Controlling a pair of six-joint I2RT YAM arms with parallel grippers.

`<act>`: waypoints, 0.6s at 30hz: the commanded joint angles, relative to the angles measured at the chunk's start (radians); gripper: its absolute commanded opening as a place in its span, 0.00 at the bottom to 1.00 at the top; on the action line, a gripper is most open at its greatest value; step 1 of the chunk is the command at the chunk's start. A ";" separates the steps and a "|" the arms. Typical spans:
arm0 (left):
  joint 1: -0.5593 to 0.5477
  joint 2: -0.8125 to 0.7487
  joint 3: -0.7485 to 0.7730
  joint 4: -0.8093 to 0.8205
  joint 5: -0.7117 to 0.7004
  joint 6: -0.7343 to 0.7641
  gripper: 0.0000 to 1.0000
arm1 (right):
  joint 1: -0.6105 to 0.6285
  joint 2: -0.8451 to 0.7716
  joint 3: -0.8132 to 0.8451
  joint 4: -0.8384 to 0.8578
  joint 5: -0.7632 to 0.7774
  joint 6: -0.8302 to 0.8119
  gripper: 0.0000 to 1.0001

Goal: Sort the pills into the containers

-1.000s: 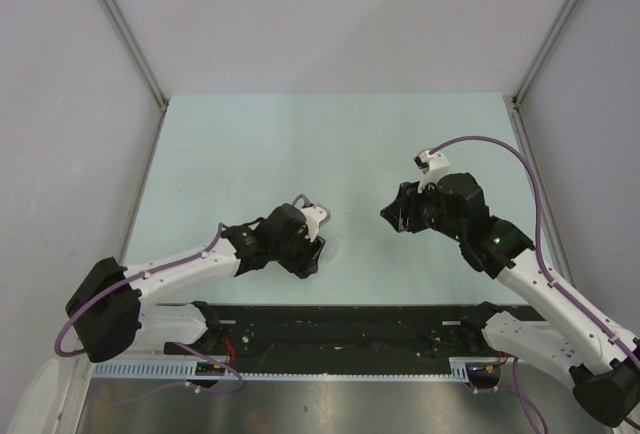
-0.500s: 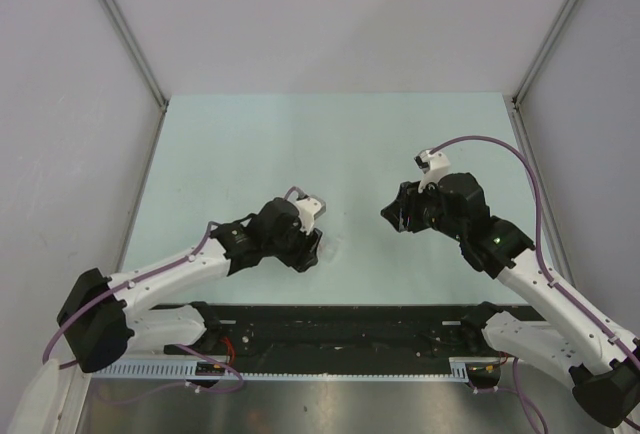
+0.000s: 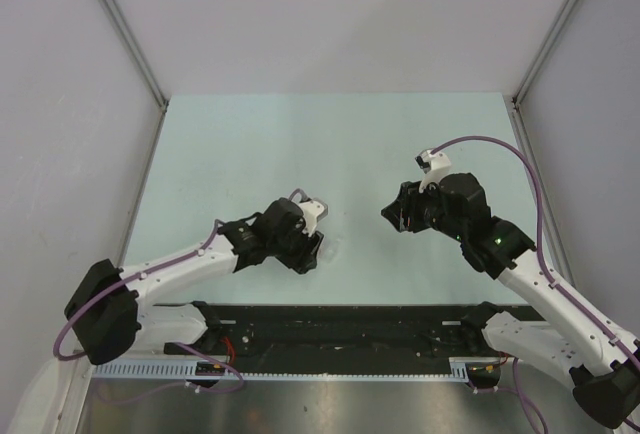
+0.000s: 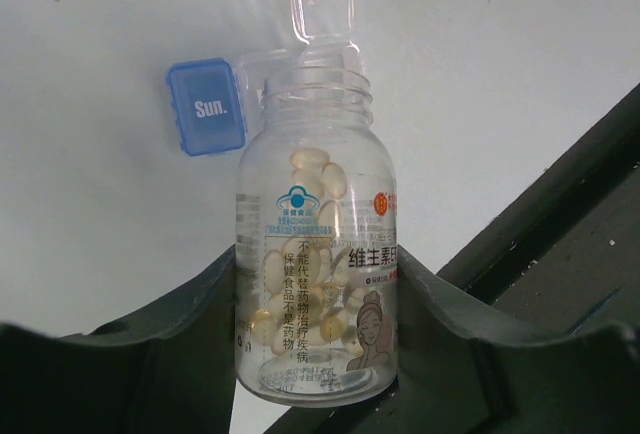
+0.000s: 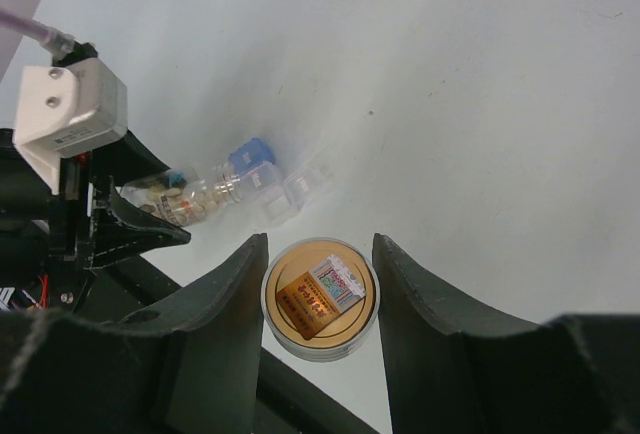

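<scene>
left pincer (image 4: 315, 264): closed on the lower body of the clear bottle (image 4: 317, 204), one finger on each side.
clear bottle: capless, with a printed label in Chinese text. It is tipped over so that its open mouth points away from the arm.
capsules (image 4: 312, 169): pale yellow ovals, loose inside the clear bottle and spread along its length.
right pincer (image 5: 320, 246): clamped on the round jar (image 5: 320, 299), well apart from the left pincer and to its right.
round jar: seen end-on, with an orange-gold label on its face, held above the bench (image 3: 300, 134).
clear compartment (image 4: 300, 59): a pill-box cell at the bottle's mouth with its see-through lid flipped up. I cannot tell whether they touch.
blue compartment (image 4: 206, 107): marked "Sun.", just beside the clear compartment.
bench: pale green, with both compartments on it.
</scene>
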 commanded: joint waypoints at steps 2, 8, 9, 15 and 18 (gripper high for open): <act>0.004 0.050 0.032 0.003 0.042 0.035 0.00 | -0.004 -0.021 -0.002 0.026 -0.012 0.006 0.00; 0.004 0.081 0.027 0.003 0.045 0.044 0.00 | -0.004 -0.016 -0.002 0.026 -0.014 0.006 0.00; 0.004 0.087 0.029 0.001 0.045 0.047 0.00 | -0.006 -0.015 -0.002 0.026 -0.014 0.004 0.00; 0.002 0.110 0.037 0.000 0.063 0.055 0.00 | -0.006 -0.013 -0.002 0.026 -0.016 0.004 0.00; -0.001 0.118 0.043 0.000 0.065 0.055 0.00 | -0.007 -0.013 -0.002 0.024 -0.016 0.004 0.00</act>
